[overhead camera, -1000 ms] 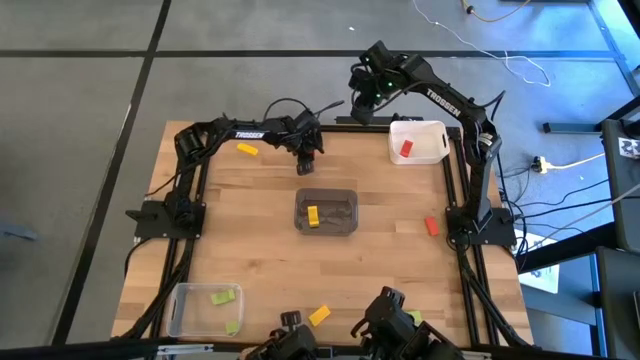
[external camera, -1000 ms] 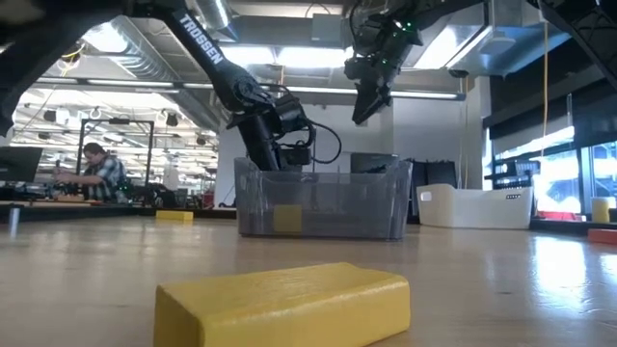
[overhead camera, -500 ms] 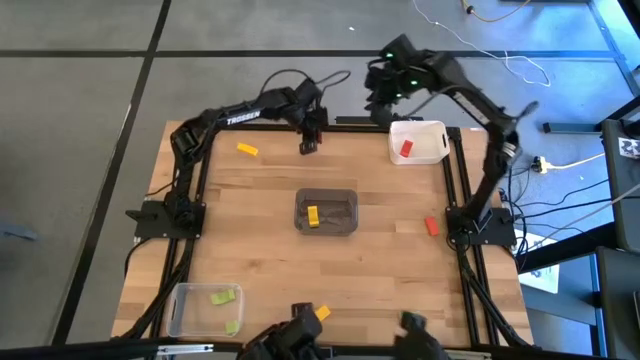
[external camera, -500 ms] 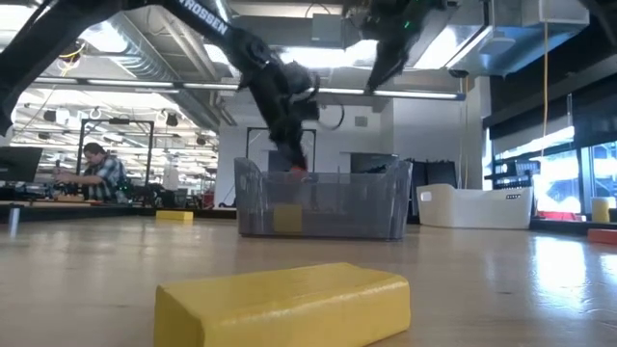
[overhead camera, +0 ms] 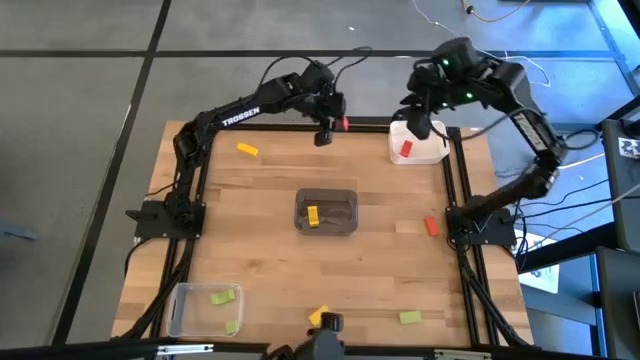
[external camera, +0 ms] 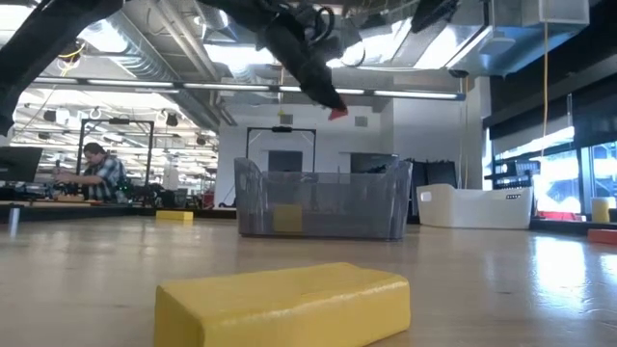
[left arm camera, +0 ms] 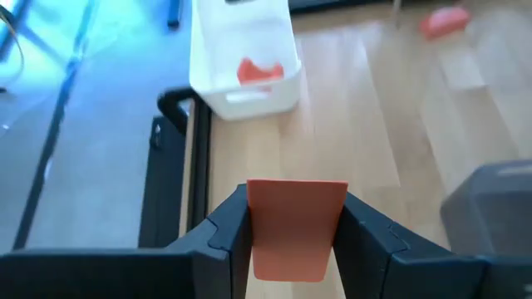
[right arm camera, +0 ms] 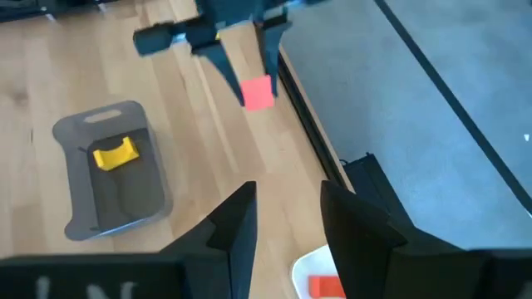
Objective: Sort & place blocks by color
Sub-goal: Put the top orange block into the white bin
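left hand point(overhead camera: 327, 131) gripping red block point(overhead camera: 342, 124), near white bin point(overhead camera: 437, 152)

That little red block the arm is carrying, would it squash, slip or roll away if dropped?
The red block probably stays stiff: its edges look straight between the left gripper's fingers. It seems light, hanging high above the table from a side pinch alone. Its flat faces suggest that it would land and sit, not roll.

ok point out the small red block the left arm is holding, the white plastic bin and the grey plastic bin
small red block point(left arm camera: 295, 226): left wrist view, middle of its face between the jaws
white plastic bin point(overhead camera: 432, 150): high view, its front wall
grey plastic bin point(overhead camera: 338, 210): high view, bare floor
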Controlling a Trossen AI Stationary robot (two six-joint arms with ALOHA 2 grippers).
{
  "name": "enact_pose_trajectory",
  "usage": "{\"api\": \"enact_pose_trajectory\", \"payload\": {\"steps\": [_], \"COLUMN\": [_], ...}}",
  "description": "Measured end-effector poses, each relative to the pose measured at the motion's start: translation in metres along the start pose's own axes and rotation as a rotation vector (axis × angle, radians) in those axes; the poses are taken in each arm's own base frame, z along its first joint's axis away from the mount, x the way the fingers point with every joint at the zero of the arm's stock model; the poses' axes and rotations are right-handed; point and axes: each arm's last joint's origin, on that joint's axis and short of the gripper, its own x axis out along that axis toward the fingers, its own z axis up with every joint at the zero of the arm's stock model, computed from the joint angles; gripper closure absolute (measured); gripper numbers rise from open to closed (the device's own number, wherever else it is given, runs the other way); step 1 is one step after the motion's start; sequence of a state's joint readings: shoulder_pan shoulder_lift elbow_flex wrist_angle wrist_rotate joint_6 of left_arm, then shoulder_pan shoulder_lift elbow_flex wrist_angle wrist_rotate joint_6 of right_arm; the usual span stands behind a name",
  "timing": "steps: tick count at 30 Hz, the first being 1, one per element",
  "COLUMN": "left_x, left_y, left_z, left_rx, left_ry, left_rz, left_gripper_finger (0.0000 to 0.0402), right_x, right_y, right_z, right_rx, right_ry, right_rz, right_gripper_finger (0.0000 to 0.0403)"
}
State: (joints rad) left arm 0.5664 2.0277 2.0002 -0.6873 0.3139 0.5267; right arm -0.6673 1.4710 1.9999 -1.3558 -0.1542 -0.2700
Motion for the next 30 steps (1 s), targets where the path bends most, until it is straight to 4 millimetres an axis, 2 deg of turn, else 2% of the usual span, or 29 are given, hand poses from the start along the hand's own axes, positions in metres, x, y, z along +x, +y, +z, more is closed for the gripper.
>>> {"api": "enact_pose_trajectory", "payload": {"steps": [6,11,19,24,27,30], "left_x": [-0.018,-0.034,-0.039,-0.037,-0.037,-0.034], "left_y": [-0.002,-0.003,-0.005,-0.011,-0.01,-0.008], "left_z": [0.031,0.048,0.053,0.059,0.06,0.057], "left_rx": [-0.056,-0.116,-0.23,-0.216,-0.237,-0.249], "left_ry": [-0.144,-0.266,-0.285,-0.296,-0.298,-0.28], "left_rz": [-0.025,-0.168,-0.237,-0.223,-0.207,-0.19], "left_gripper_finger": [0.0283,0.0283,0.0283,0.0283,0.0283,0.0283], "right_x": [0.0,0.018,0.054,0.074,0.077,0.074], "right_y": [0.009,0.011,0.009,0.007,0.007,0.007], "right_z": [-0.031,-0.05,-0.062,-0.068,-0.068,-0.068], "right_rx": [-0.034,-0.075,-0.076,-0.081,-0.124,-0.237], "right_ry": [-0.059,-0.12,-0.135,-0.161,-0.17,-0.165], "right_rz": [-0.012,-0.032,-0.036,-0.043,-0.05,-0.059], "right_gripper_finger": [0.0269,0.0269,0.0269,0.0269,0.0269,0.0269]}}
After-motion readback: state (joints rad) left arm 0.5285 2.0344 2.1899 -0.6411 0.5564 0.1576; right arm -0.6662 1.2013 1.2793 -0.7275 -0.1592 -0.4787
